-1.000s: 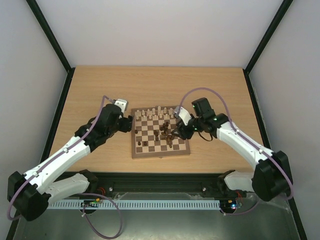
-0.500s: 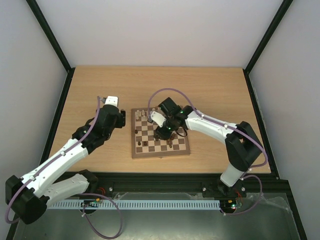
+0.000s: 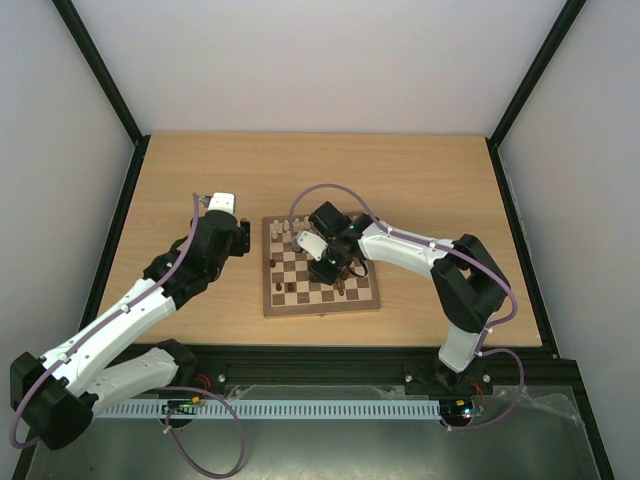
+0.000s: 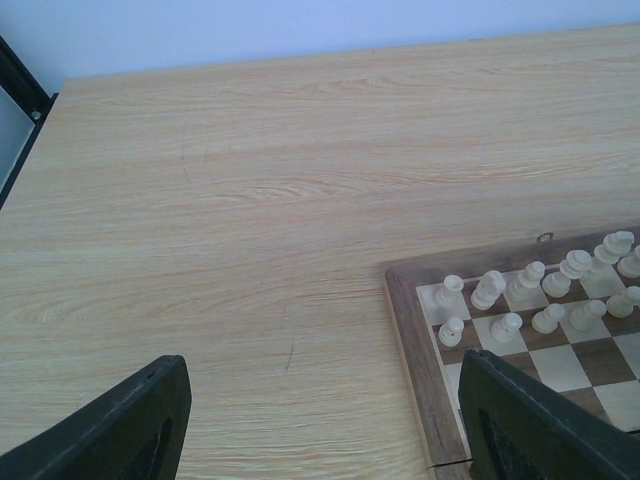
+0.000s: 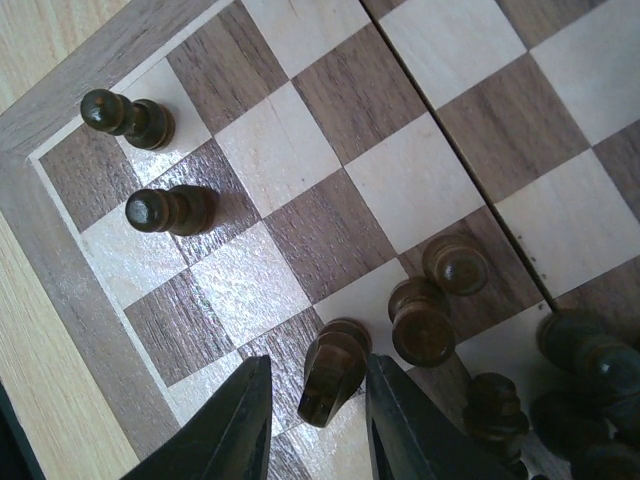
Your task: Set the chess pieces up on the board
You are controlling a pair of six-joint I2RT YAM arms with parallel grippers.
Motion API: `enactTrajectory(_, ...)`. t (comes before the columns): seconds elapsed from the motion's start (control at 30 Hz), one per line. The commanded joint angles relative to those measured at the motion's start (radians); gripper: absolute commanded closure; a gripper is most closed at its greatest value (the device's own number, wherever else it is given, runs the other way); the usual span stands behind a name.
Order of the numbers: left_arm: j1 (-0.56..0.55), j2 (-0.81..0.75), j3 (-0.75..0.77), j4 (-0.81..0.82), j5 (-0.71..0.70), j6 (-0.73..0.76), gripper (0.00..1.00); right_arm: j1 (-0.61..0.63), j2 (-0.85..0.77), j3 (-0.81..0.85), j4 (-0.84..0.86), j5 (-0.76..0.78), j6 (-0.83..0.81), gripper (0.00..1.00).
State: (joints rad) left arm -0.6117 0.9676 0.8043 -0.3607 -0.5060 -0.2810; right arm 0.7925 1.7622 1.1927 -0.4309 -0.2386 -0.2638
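Observation:
The board (image 3: 300,300) lies at the table's middle, with pale chess pieces (image 4: 530,290) in rows along its far edge. Dark chess pieces (image 5: 425,320) stand bunched near the board's middle, and two dark pawns (image 5: 165,210) stand by a corner. My right gripper (image 5: 315,405) is low over the board, its fingers either side of a dark knight-like piece (image 5: 335,370). The right finger is against it and a narrow gap shows on the left. My left gripper (image 4: 325,430) is wide open over bare table beside the board's left border, with nothing between its fingers.
Wooden table (image 3: 200,170) stretches behind and to the left of the board, bounded by black frame rails (image 3: 120,220) and white walls. The right arm's cable (image 3: 330,188) loops above the board's far edge.
The right arm swung left across the board and lowered, its jaws narrowing round a dark piece. The left arm drew back a little from the board's left edge.

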Motion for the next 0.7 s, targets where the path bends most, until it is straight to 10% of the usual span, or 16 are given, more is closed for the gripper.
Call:
enactTrajectory(0.0, 0.006, -0.006, -0.010, 0.008, -0.013, -0.009, 0.23, 0.013, 0.018, 0.031, -0.058, -0.001, 0.007, 0.75)
enactTrajectory(0.67, 0.011, 0.015, -0.008, 0.005, 0.018, 0.000, 0.23, 0.022, 0.041, 0.034, -0.081, -0.006, -0.007, 0.83)
